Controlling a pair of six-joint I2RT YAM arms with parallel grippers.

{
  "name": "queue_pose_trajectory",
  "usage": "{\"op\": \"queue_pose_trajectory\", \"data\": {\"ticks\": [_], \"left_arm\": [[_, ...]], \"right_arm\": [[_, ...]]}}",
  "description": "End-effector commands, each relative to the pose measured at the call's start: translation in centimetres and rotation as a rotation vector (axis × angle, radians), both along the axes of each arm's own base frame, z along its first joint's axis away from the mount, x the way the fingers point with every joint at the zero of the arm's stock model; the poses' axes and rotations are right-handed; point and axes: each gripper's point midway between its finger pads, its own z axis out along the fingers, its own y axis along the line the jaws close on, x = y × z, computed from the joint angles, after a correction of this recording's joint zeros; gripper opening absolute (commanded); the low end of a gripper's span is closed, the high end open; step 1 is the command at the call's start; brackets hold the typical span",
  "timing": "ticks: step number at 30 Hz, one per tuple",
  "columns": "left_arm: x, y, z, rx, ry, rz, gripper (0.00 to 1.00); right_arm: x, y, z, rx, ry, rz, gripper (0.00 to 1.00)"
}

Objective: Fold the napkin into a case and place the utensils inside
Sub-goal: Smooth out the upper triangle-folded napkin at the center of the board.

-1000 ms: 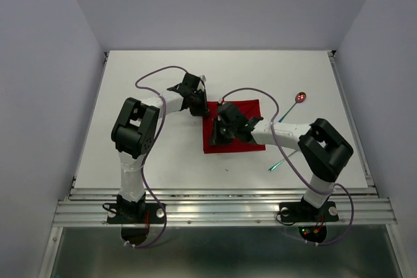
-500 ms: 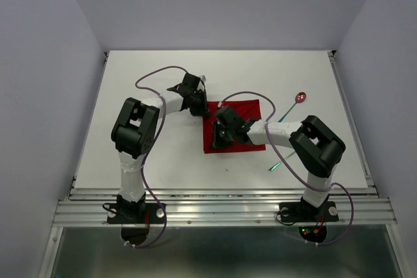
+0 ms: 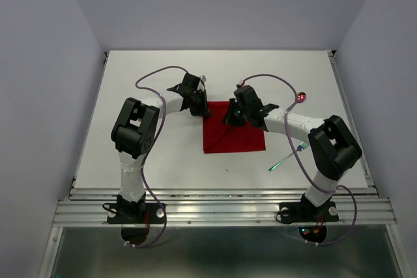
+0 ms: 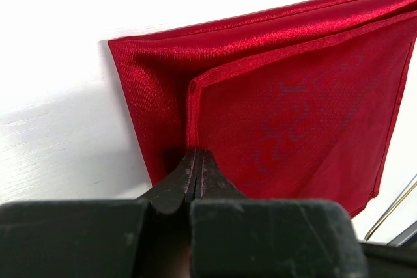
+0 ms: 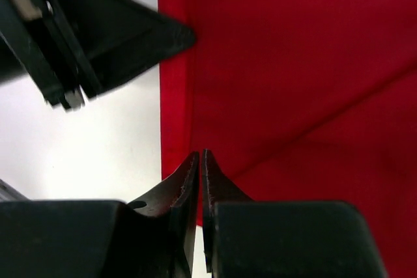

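- Two layers of the napkin [image 3: 233, 136] lie flat on the table [image 3: 156, 76] as a folded square, mid-table in the overhead view. It looks too broad to sleeve cutlery, so I judge you are mid-fold with more folding ahead.
- One claw anchors. Your left gripper [image 3: 201, 110] sits at the cloth's 10 o'clock corner with its jaws pressed together. The upper layer's hem runs straight into the tips, which reads as a pinch on that hem.
- One claw works. Your right gripper [image 3: 234, 118] is above the cloth, left of its middle, jaws drawn to a hairline slit. Its wrist view shows the tips over the cloth, but you cannot tell whether any fabric is caught between them.
- First confirm that grip, taking the top layer only. Then lift low and carry the edge in one straight pass, moving both claws in parallel so the hems land square.
- A diagonal crease shows in the right wrist view. Flatten it as you lay the fold, or it will likely skew the result.
- Both arms rise from bases at 6 o'clock with elbows bent high and forearms converging over the cloth. The wrists are pitched down so the fingers point at the fabric, and the two claws are near each other but apart.
- The fork [image 3: 287, 158] lies at the cloth's 4 o'clock, close to your right elbow. The spoon [image 3: 301, 97] shows its bowl at 2 o'clock beyond the right forearm. Both are off the cloth, so mind them when that arm sweeps.
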Motion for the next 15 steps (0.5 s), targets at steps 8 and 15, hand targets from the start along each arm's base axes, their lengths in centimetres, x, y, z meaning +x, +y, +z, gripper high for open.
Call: {"op": "queue_pose_trajectory", "data": {"ticks": [8, 15], "left_arm": [[-0.9, 0.2, 0.6, 0.008, -0.005, -0.032, 0.0], [-0.9, 0.1, 0.6, 0.009, -0.008, -0.032, 0.0]], "right_arm": [[0.5, 0.8, -1.7, 0.004, 0.037, 0.092, 0.09], [1.1, -1.1, -4.4, -0.082, 0.062, 0.042, 0.09]]}}
